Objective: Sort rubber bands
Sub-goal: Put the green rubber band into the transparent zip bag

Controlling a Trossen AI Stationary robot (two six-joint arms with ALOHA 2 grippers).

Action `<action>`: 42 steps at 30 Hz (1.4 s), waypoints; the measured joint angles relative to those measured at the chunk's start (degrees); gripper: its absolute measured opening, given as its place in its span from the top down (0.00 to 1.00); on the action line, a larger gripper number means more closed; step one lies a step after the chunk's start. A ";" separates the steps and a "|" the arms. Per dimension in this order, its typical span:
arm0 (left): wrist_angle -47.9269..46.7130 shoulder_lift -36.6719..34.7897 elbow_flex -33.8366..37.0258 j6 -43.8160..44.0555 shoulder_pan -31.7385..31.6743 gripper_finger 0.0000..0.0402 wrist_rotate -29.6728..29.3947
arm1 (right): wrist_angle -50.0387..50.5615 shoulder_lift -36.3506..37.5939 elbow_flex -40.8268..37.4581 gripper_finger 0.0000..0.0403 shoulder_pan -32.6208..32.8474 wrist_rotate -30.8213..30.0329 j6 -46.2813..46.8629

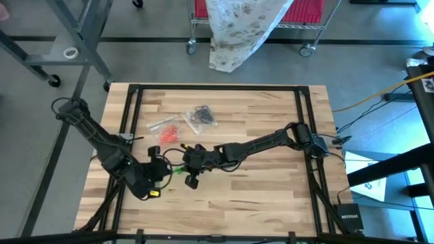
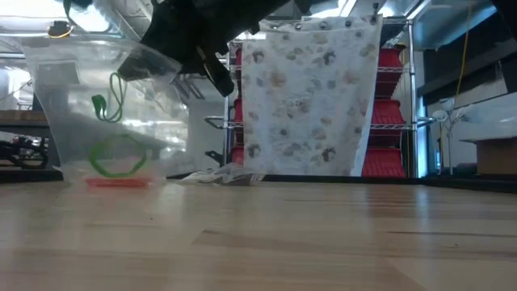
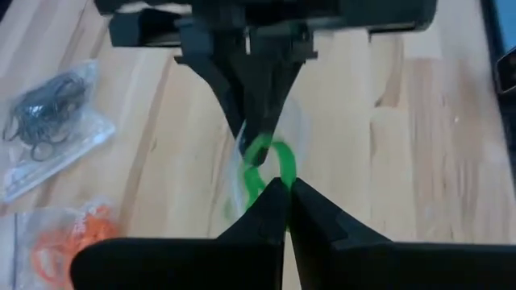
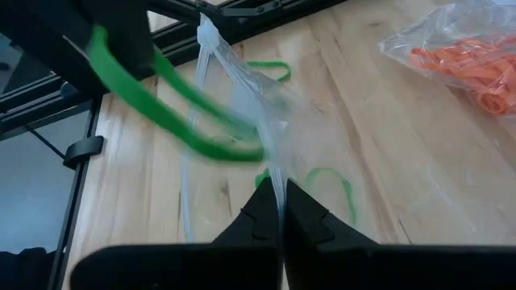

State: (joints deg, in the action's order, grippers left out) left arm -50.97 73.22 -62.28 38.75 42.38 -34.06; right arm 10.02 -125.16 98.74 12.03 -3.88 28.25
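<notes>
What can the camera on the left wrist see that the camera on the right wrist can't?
Only the left wrist view shows the bag of black rubber bands and the right gripper, shut on the clear bag. Only the right wrist view clearly shows green rubber bands inside the clear bag. Both show the clear bag, a green rubber band at the left gripper, and the bag of orange rubber bands.

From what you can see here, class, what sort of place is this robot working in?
Probably a workshop or robotics lab, not a home: a bare wooden workbench on a concrete floor, wheeled wire shelving behind it draped with a patterned cloth, and cables trailing across the floor.
</notes>
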 joint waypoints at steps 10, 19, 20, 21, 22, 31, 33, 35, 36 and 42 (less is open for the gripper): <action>-2.92 1.65 0.02 0.00 -2.05 0.99 0.63 | -0.01 0.01 0.00 1.00 -0.02 0.50 -0.20; -3.14 1.33 0.02 -2.96 -4.18 0.93 7.24 | 0.00 0.02 0.00 1.00 -0.02 0.50 -0.24; -3.05 1.12 0.02 -3.02 -4.26 0.90 7.83 | 0.00 0.02 0.00 1.00 -0.02 0.50 -0.24; -3.34 0.83 -0.12 -3.02 -4.43 0.87 8.07 | 0.00 0.02 0.00 1.00 -0.02 0.50 -0.24; -3.76 0.60 -0.46 -2.98 -4.58 0.84 8.29 | 0.00 0.02 0.00 1.00 -0.02 0.50 -0.24; -5.48 -2.53 -3.47 -2.54 -6.06 0.60 8.22 | 0.00 0.07 0.02 1.00 -0.02 0.50 -0.24; -6.51 -2.70 -3.50 -0.38 -5.31 0.58 8.21 | 0.16 0.07 0.03 1.00 -0.02 0.50 -0.24; -7.70 -2.70 -3.12 2.84 -3.51 0.58 8.38 | 0.99 0.07 0.03 1.00 -0.02 0.51 -0.29; -8.10 -2.70 -2.55 5.06 -2.45 0.58 8.74 | 1.92 0.07 0.04 1.00 -0.02 0.52 -0.72; -8.43 -2.68 3.60 22.37 5.04 0.60 12.03 | 10.31 0.07 0.03 1.00 -0.04 0.21 -3.06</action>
State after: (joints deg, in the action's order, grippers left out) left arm -59.40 70.54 -58.68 61.11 47.42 -22.03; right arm 20.33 -125.10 98.77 11.99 -3.66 25.19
